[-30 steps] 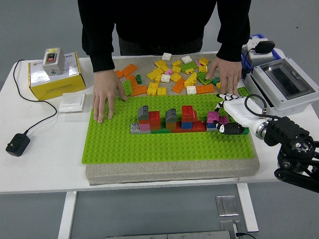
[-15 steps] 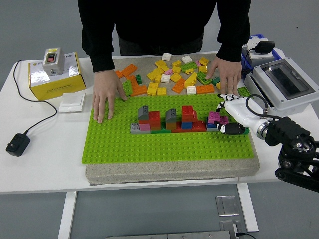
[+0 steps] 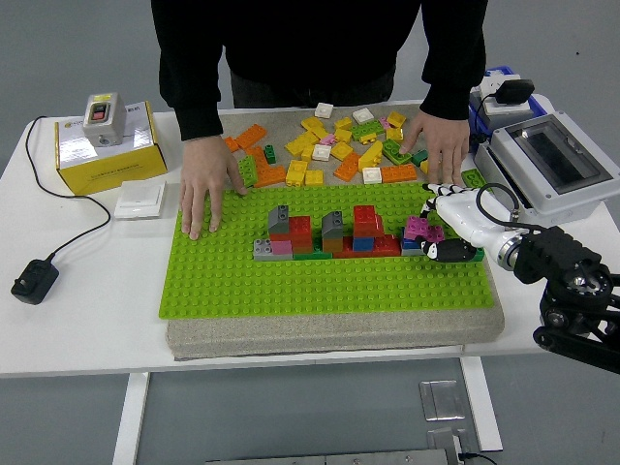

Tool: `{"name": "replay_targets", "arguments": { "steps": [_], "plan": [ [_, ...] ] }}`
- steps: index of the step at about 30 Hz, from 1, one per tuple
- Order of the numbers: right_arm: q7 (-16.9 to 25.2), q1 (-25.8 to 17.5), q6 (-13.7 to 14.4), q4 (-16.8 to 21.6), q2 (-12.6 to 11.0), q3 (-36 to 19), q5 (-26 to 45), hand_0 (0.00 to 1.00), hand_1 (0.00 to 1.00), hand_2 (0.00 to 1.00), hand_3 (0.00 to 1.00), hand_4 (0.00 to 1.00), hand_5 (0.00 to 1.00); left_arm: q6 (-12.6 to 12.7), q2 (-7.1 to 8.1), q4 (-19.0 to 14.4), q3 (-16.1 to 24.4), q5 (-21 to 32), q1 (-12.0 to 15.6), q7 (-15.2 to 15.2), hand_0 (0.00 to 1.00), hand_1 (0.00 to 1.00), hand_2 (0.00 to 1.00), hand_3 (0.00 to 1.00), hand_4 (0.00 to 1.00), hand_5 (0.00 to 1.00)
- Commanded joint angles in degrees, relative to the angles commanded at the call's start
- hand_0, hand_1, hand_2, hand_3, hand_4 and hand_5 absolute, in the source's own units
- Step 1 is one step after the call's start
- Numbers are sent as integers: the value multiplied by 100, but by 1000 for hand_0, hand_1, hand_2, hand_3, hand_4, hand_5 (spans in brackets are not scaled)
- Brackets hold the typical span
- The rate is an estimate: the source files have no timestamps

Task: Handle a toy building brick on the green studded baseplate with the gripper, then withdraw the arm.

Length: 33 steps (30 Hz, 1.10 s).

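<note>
Brick row on baseplate; loose bricks behind.

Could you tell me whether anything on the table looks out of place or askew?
Nothing stands out. The loose bricks lie scattered beyond the green baseplate, which sits square; the built row stands upright.

White table on grey floor (evenly lit)

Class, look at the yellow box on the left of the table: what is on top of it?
A small grey switch box with a red button sits on the yellow box. The lid beneath it is covered.
</note>
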State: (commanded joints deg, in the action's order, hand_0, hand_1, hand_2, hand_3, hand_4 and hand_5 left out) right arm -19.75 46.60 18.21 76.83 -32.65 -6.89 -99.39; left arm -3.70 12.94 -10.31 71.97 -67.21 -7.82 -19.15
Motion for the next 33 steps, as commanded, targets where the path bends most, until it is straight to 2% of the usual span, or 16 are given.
{"name": "replay_targets", "arguments": {
  "steps": [1,24,33],
  "plan": [
    [0,0,2,0,1,2,0,732,956,998,699,584,456,0,-1,0,1,-1,0,0,689,583,603,683,338,629],
    [24,11,6,-23,13,12,29,735,952,998,730,584,456,12,3,0,3,6,-6,31,688,583,598,672,324,640],
    [49,9,4,-40,11,8,52,723,953,998,783,585,453,10,7,0,8,7,-6,39,688,582,586,648,298,643]
  ]
}}
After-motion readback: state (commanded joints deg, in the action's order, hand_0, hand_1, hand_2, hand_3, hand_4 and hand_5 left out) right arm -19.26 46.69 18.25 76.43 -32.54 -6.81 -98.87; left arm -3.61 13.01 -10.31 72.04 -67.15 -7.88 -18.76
